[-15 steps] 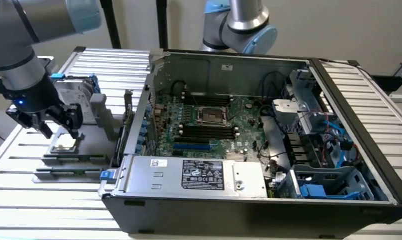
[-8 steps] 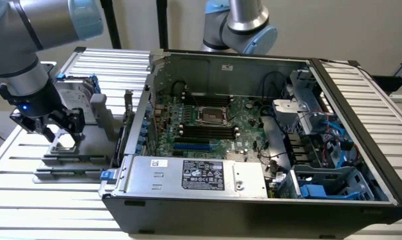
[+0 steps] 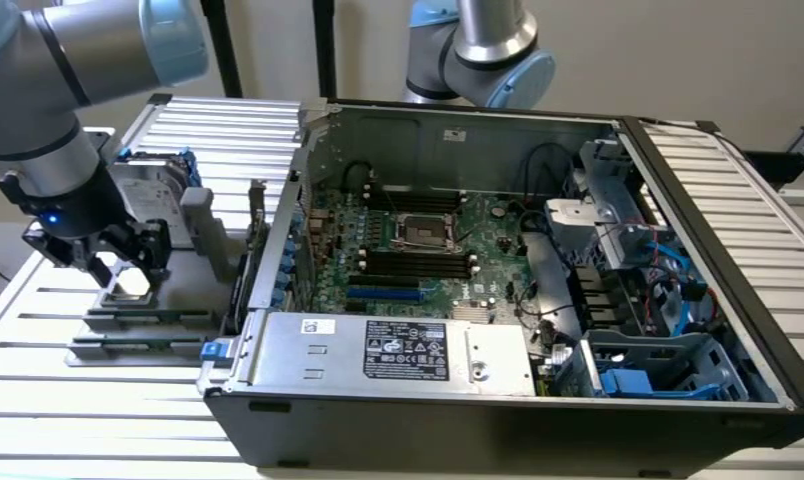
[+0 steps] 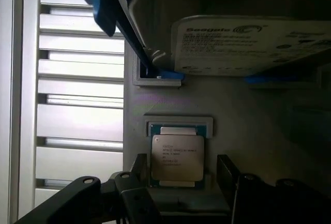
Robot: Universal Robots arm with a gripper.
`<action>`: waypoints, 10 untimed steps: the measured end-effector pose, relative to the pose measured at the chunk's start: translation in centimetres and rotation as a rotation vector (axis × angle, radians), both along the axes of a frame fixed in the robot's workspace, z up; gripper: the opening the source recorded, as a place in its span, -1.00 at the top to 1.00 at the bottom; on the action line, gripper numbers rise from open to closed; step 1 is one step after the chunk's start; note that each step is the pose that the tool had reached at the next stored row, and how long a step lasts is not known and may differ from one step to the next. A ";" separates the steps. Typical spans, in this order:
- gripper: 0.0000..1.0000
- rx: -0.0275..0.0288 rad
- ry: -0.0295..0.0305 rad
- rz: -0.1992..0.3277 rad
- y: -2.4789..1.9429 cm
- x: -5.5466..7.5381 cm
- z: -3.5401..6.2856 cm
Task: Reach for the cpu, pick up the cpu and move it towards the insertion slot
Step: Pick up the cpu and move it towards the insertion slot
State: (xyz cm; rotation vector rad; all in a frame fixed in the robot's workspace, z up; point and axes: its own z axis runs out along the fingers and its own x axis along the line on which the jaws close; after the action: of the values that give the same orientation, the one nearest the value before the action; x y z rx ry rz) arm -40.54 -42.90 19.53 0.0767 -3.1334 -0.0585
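The cpu [image 4: 177, 158], a small square chip with a silver top, lies flat in a grey holder [image 4: 178, 121]. My gripper [image 4: 182, 166] hovers right over it, open. One dark finger [image 4: 139, 168] stands on each side of the chip, with a gap to each edge. In the exterior view the gripper [image 3: 129, 272] is low over the cpu [image 3: 134, 287] on the grey fixture, at the exterior view's left, outside the computer case. The insertion slot [image 3: 422, 232], a silver-framed socket with a dark centre, sits on the motherboard inside the open case.
An upright silver hard drive [image 3: 155, 192] with blue rails stands just behind the chip; its label shows in the wrist view [image 4: 248, 43]. The silver-grey case wall [image 3: 262, 270] lies between fixture and motherboard. Black memory slots [image 3: 416, 262] flank the socket. A second arm [image 3: 489, 45] stands behind the case.
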 end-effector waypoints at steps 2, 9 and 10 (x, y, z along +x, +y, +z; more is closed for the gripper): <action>-0.30 -0.0008 0.0004 0.000 0.03 0.0 -0.06; -0.30 -0.0101 0.0032 0.000 0.34 0.0 -0.23; -0.30 -0.0117 0.0033 0.000 0.43 0.0 -0.25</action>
State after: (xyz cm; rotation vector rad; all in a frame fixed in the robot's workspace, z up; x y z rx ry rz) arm -40.54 -42.47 19.28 0.0764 -3.1301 -0.0403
